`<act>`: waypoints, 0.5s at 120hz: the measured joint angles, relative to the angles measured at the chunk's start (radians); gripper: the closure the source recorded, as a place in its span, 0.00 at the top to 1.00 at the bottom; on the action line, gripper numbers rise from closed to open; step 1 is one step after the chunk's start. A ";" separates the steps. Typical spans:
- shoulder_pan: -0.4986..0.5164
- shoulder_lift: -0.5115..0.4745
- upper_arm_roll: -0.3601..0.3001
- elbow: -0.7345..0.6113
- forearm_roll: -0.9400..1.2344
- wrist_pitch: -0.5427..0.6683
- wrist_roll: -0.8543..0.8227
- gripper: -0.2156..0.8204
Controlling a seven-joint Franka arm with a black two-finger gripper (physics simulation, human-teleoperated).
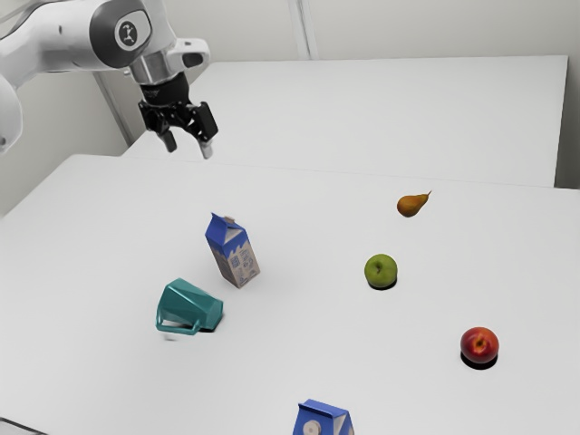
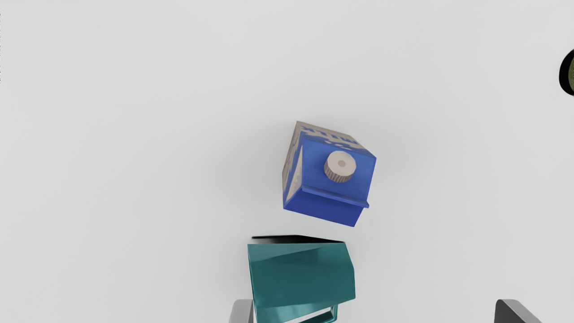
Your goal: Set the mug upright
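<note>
The teal mug lies on its side on the white table, its handle turned toward the exterior view's lower left. My gripper hangs well above the table, at the exterior view's upper left, away from the mug. In the wrist view the mug shows below the hand, its handle partly cut off by the picture's edge. The gripper is open, fingers wide apart, nothing held between them.
A blue milk carton stands right beside the mug. Another blue carton is at the exterior view's bottom edge. Toward the exterior view's right are a green apple, a red apple and a pear.
</note>
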 joint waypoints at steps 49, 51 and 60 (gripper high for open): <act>-0.059 -0.088 0.154 -0.132 -0.200 0.017 0.041 0.79; -0.062 -0.091 0.172 -0.137 -0.224 0.013 0.049 0.79; -0.061 -0.083 0.238 -0.156 -0.332 -0.008 0.093 0.79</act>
